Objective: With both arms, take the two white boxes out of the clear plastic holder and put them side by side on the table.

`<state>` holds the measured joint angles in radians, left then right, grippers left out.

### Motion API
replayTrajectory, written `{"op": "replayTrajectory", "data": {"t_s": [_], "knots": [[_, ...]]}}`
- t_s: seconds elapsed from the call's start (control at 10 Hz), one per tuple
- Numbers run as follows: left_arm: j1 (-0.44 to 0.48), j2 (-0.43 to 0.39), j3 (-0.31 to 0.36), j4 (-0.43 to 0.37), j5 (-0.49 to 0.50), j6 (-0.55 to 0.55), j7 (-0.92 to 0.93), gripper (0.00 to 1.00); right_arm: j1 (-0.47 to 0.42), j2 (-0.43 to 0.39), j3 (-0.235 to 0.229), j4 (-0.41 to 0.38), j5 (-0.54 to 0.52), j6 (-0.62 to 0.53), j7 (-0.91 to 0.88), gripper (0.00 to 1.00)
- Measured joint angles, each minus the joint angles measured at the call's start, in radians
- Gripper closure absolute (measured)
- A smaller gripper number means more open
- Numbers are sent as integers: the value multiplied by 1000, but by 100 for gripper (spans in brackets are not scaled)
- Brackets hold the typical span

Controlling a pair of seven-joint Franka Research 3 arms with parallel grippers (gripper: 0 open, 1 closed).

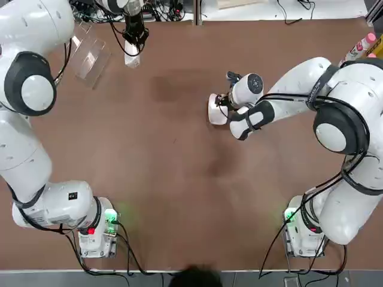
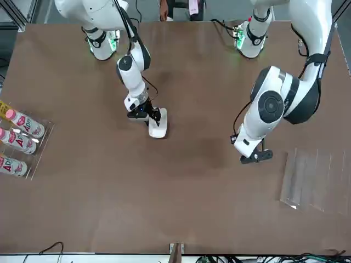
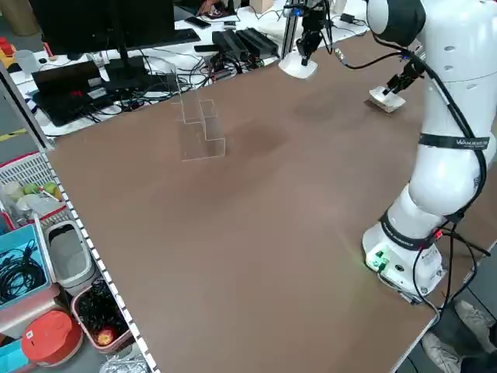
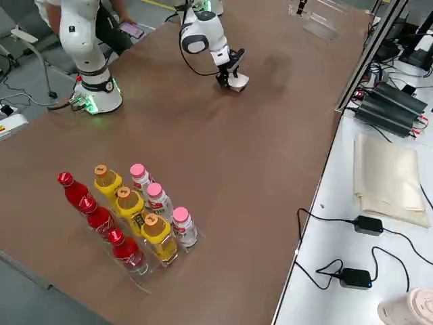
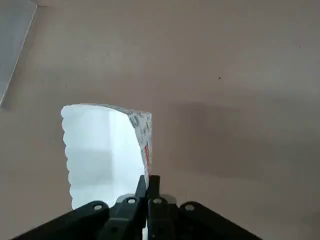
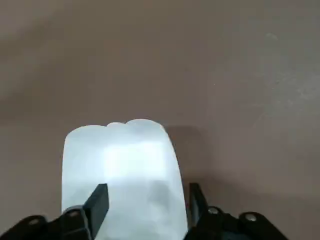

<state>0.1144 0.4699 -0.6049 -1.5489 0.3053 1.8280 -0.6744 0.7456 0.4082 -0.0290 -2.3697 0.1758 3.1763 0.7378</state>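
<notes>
One white box (image 1: 131, 59) (image 3: 297, 69) hangs near the table's far left, just right of the clear plastic holder (image 1: 90, 57) (image 2: 312, 178) (image 3: 200, 128). My left gripper (image 1: 133, 49) (image 5: 147, 187) is shut on a thin edge of this box (image 5: 100, 145). The other white box (image 1: 215, 112) (image 2: 159, 127) (image 4: 238, 83) lies on the brown table (image 1: 179, 197) right of centre. My right gripper (image 1: 222, 103) (image 2: 149, 114) (image 6: 145, 200) hovers at that box (image 6: 120, 155), its fingers apart over it. No box shows in the holder.
A clear rack of pink-capped bottles (image 2: 19, 142) (image 1: 362, 45) stands at the table's right edge, with red and yellow bottles (image 4: 122, 217) beside them. Cables and power bricks (image 4: 385, 101) lie beyond the far edge. A person (image 1: 194, 278) is at the near edge.
</notes>
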Motion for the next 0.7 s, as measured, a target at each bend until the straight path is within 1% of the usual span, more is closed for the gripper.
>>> {"op": "replayTrajectory", "data": {"t_s": [0.2, 0.4, 0.6, 0.7], "knots": [[-1, 16, 0, 1, -17, 1, -2, 98, 0, 12, -5, 7, 0, 0, -1, 45], [-25, 28, -2, 2, -19, 2, -5, 98, 0, 19, -8, 11, 0, 0, -2, 57], [-72, 43, -3, 2, -20, 2, -32, 98, 0, 21, -15, 12, -1, 0, -3, 90], [-96, 52, -4, 4, -20, 3, -40, 98, 0, 21, -18, 15, -1, 0, -3, 98]]}}
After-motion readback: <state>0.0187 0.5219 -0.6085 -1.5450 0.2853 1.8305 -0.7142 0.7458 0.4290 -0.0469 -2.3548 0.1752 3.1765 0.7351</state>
